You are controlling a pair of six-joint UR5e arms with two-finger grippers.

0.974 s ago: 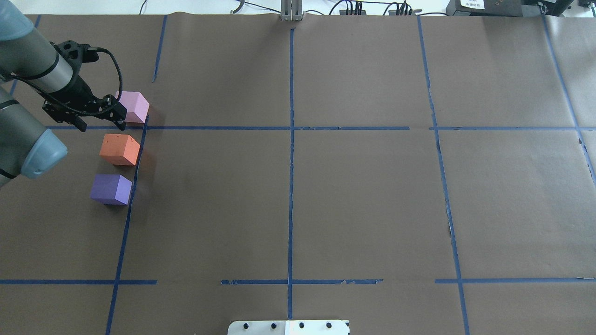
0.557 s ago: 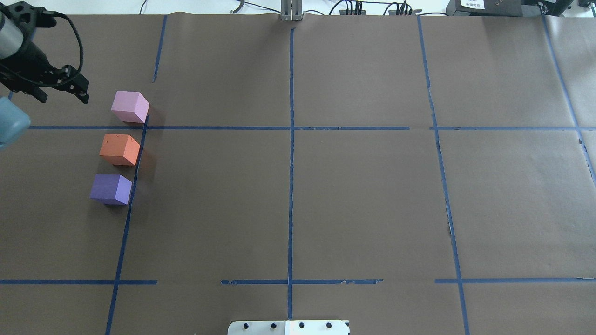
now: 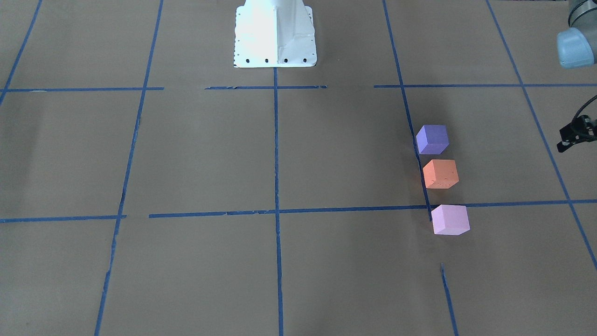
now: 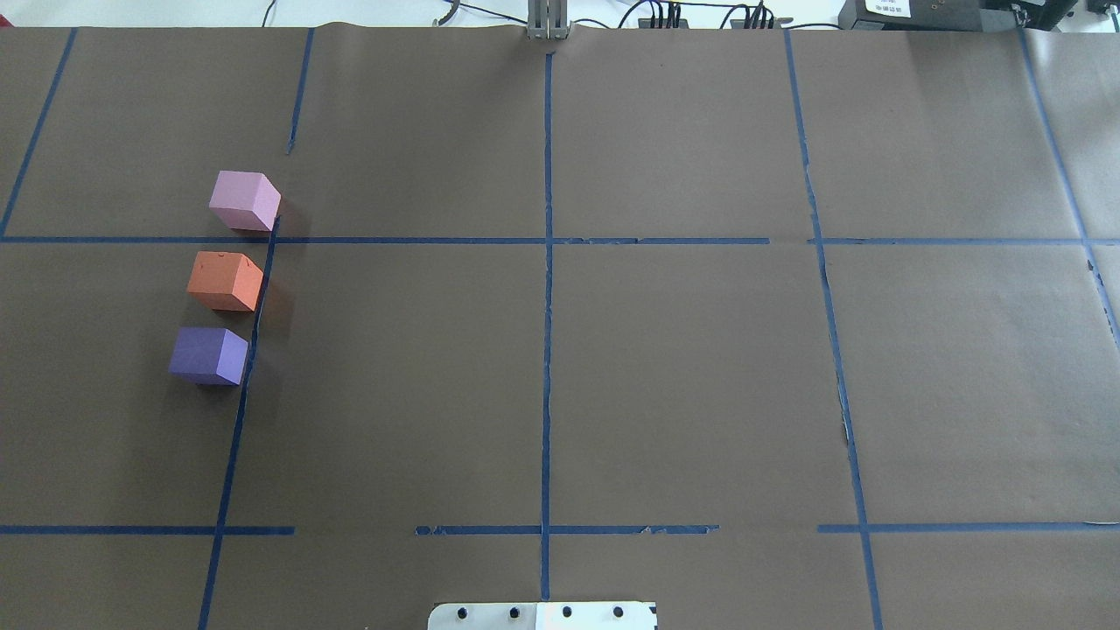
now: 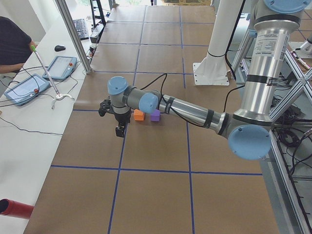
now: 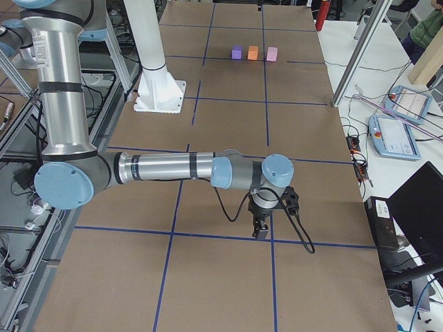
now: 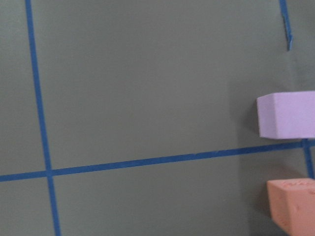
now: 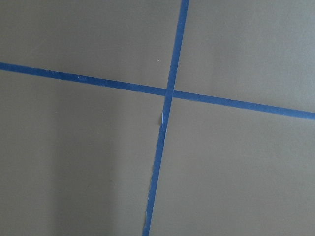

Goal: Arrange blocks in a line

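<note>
Front-facing view: three blocks stand in a column right of centre on the tabletop [image 3: 326,154], each apart from the next. The purple block [image 3: 432,139] is uppermost, the orange block [image 3: 440,173] is in the middle and the pink block [image 3: 450,219] is lowest. All three sit just right of a blue tape line [image 3: 409,116]. The left gripper [image 3: 572,136] shows only in part at the right edge, well apart from the blocks, and I cannot tell how far open it is. A white base [image 3: 275,32] stands at top centre

Overhead view: the column lies in the left part of the frame, pink on top, orange next, purple lowest, each just left of the tape line

Left view: the near arm crosses mid-frame and its gripper points down just left of the orange and purple blocks

Right view: the blocks form a small row at top centre. The right gripper [image 6: 261,228] points down at lower centre, well apart from them, and I cannot tell its opening or hold

Left wrist view: the pink block is at the right edge and the orange one in the lower right corner, with tape between them

Right wrist view: two tape lines cross on the tabletop
</note>
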